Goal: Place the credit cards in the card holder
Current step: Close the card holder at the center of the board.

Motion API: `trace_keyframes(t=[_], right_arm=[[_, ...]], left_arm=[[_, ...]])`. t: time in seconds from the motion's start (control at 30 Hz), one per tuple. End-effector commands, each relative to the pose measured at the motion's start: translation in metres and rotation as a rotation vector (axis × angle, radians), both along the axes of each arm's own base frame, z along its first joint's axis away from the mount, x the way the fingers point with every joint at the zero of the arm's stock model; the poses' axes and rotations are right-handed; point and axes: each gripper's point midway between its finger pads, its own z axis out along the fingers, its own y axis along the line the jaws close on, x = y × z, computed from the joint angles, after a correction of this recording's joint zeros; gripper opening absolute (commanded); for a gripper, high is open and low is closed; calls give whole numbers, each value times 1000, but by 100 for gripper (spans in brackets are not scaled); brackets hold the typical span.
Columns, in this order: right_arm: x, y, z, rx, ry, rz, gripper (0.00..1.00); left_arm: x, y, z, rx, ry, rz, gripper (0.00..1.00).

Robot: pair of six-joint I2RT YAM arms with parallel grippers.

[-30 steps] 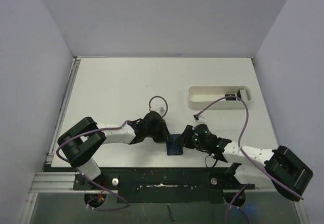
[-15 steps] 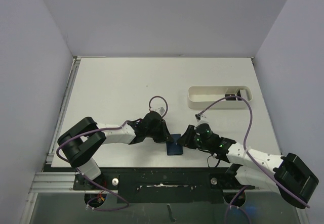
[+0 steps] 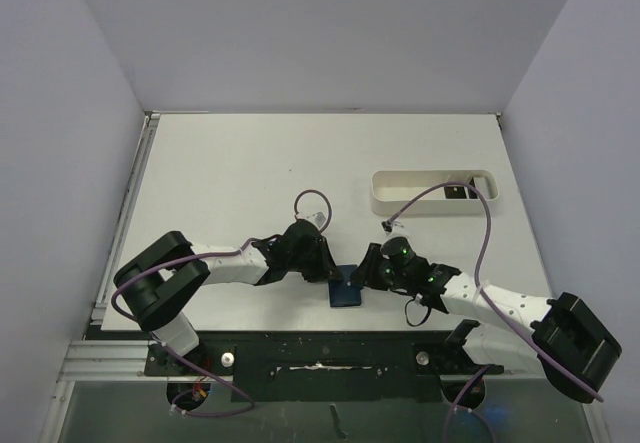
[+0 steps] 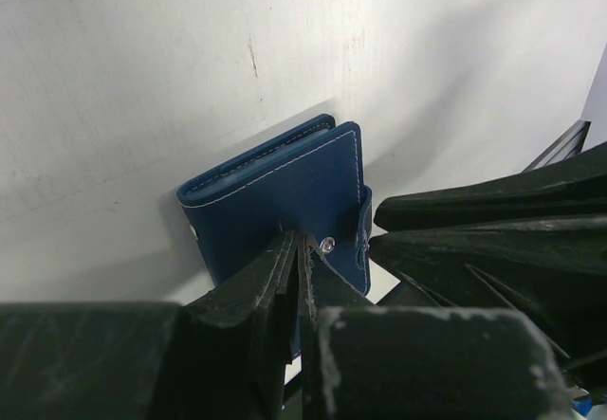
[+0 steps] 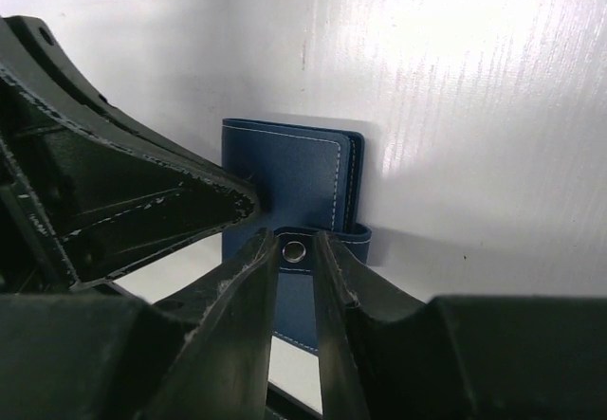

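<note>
Where the two arms meet near the front edge of the table, the card holder lies folded shut on the white surface, a dark blue rectangle with pale stitching along its border. From the left, the left gripper reaches the holder's far half. Its fingers are drawn together to a thin slit and nip the blue cover just beside the snap tab. From the right, the right gripper meets the same half, and its two fingers stand close on either side of the tab's metal stud. Whether they actually pinch the tab cannot be told from either wrist view. The two grippers' tips sit just beside each other over the holder, each visible in the other's wrist camera as a black wedge. Well apart from them, toward the far right of the table, lies a long white rectangular tray. Two credit cards, small and dark, rest inside the tray's right end. A purple cable loops above each forearm.
</note>
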Motion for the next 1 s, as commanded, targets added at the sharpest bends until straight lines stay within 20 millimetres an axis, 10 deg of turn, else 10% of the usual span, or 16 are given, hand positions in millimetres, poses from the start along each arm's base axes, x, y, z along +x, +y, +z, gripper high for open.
trace_keyframes(t=[0.0,0.97], right_arm=[[9,12,12,33,-27,25,24],[2,24,10,82,-1,76,21]], left_arm=[[-5,10,-21,84,21,6,4],[-5,10,-23,93,22,9,4]])
